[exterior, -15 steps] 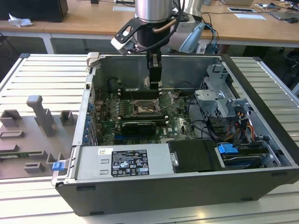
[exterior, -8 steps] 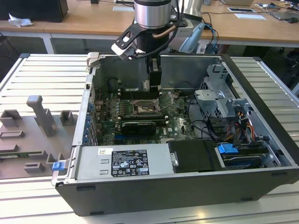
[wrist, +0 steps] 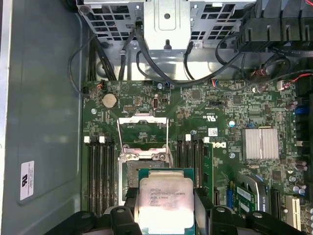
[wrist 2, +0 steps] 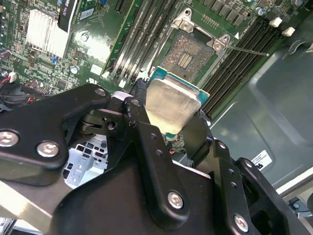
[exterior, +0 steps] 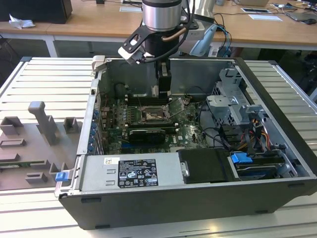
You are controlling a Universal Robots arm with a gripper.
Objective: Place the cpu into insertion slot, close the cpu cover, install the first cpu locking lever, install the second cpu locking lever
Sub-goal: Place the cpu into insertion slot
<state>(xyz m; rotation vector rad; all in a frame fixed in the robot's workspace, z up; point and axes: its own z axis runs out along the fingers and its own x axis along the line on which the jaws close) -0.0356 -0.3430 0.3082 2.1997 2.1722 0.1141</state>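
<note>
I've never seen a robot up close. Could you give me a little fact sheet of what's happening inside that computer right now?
place: an open computer case with its motherboard exposed
holding: the gripper is shut on the cpu, gripping two opposite edges
chip position: metal top showing, above the board near the insertion slot, not seated
slot state: empty, contacts showing
lid state: the cpu cover is swung open
</note>
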